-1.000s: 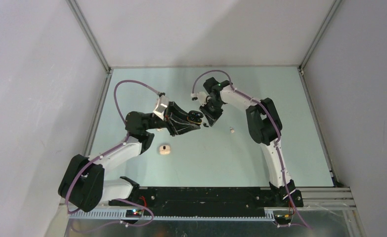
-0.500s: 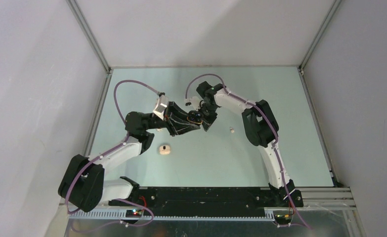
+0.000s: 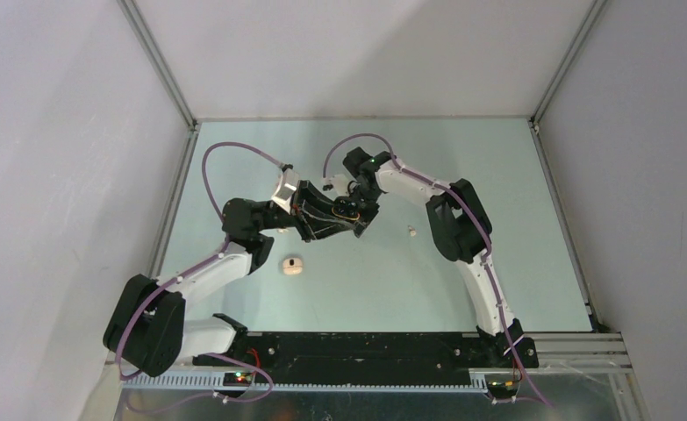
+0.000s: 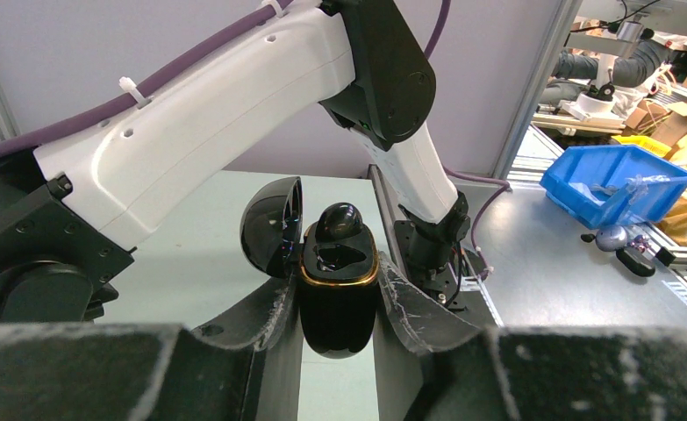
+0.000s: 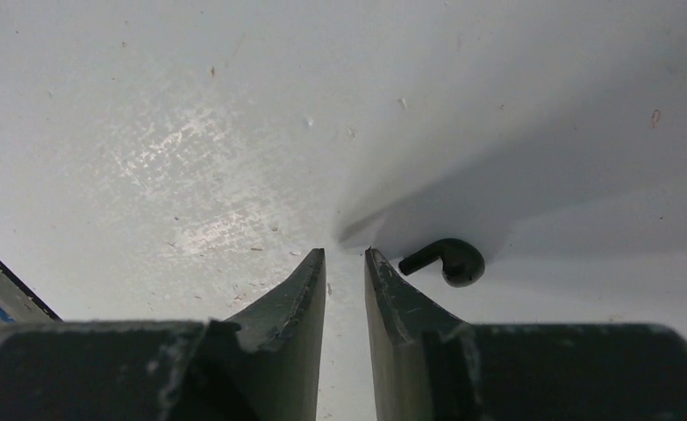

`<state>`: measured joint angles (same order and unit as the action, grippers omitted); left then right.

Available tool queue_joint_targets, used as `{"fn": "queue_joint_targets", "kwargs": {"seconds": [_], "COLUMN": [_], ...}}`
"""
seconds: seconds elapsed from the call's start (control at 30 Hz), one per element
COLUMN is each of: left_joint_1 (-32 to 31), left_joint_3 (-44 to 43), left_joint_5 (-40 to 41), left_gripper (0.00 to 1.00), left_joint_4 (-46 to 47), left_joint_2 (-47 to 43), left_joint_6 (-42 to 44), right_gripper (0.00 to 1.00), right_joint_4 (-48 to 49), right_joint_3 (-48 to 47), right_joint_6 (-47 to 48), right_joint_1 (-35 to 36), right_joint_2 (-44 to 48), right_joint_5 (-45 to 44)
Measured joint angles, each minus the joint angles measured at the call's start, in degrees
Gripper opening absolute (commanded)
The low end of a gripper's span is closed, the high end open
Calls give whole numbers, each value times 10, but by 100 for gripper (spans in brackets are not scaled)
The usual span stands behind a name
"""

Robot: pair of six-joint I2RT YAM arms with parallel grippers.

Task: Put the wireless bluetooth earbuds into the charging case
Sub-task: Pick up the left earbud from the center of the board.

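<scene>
The left gripper (image 4: 338, 294) was clenched on the charging case (image 4: 338, 307), a glossy black rounded tub with a thin gold rim. Its scuffed, rough-edged fingers pressed both sides of the case. The case's domed lid (image 4: 269, 226) stood swung open, and a smooth black seated earbud (image 4: 338, 224) rose from a moulded well inside.

Well below the case, the right gripper (image 5: 346, 263) pointed down at the matte, speckled table (image 5: 190, 132). Its worn wedge-shaped fingers were drawn nearly together, with only a slit between them and nothing in it. A loose black earbud (image 5: 445, 260), a bulb with a short stem, lay on the table just beside that gripper's tip.

A cream-white earbud (image 3: 411, 231) lay apart, to the right of the case. A beige pebble-shaped case (image 3: 292, 265) with a dark centre lay apart from the charging case, nearer the arm bases.
</scene>
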<state>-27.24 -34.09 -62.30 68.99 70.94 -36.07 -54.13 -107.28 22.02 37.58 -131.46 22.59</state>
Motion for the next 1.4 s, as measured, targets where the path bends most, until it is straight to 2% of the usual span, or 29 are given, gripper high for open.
{"fn": "queue_joint_targets", "kwargs": {"seconds": [0.1, 0.27, 0.37, 0.5, 0.7, 0.9, 1.17, 1.4], "left_joint_1": [0, 0, 0, 0, 0, 0, 0, 0], "left_joint_3": [0, 0, 0, 0, 0, 0, 0, 0], "left_joint_5": [0, 0, 0, 0, 0, 0, 0, 0], "left_gripper": [2, 3, 2, 2, 2, 3, 3, 3], "left_joint_4": [0, 0, 0, 1, 3, 3, 3, 4], "left_joint_2": [0, 0, 0, 0, 0, 0, 0, 0], "left_joint_6": [0, 0, 0, 0, 0, 0, 0, 0], "right_gripper": [38, 44, 62, 69, 68, 66, 63, 59], "right_joint_4": [-2, -17, -28, -40, -53, -64, -86, -106], "right_joint_3": [-4, -14, -15, -45, -85, -105, -166, -200], "right_joint_6": [1, 21, 44, 85, 168, 228, 240, 223], "right_joint_1": [2, 0, -10, -43, -99, -107, -99, -96], "right_joint_2": [0, 9, 30, 50, 44, 2, -75, -103], "right_joint_5": [4, 19, 24, 35, 52, 90, 127, 156]}}
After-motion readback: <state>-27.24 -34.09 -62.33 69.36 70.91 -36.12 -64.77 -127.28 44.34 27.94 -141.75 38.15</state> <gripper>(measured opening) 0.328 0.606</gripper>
